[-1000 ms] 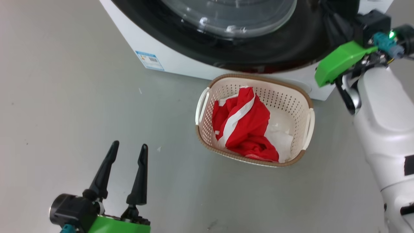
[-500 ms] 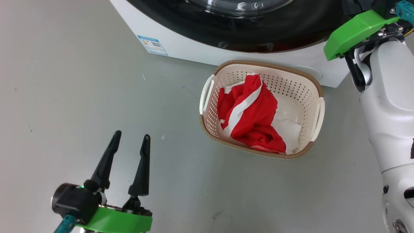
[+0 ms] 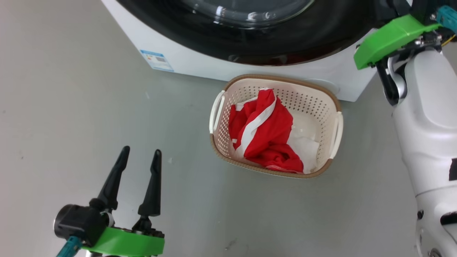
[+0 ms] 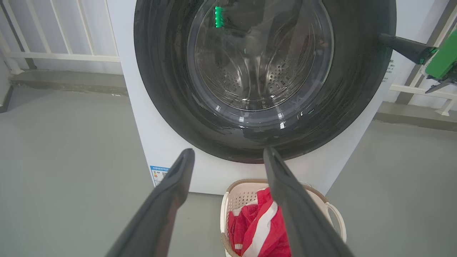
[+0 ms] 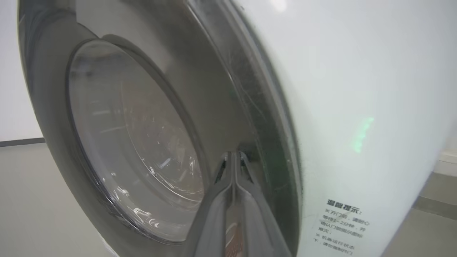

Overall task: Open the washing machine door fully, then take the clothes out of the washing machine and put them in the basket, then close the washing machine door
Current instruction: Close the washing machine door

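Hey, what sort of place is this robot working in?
Most likely a laundry corner, perhaps on a balcony or utility area: a front-loading washing machine stands on a bare grey floor, a basket of red clothes sits before it, and a white railing runs behind.

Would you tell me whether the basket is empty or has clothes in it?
Not empty: the clothes lie bunched inside the basket.

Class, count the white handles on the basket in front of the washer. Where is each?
2. In the head view, the left handle is on the basket's left end and the right handle on its right end. None seems hidden.
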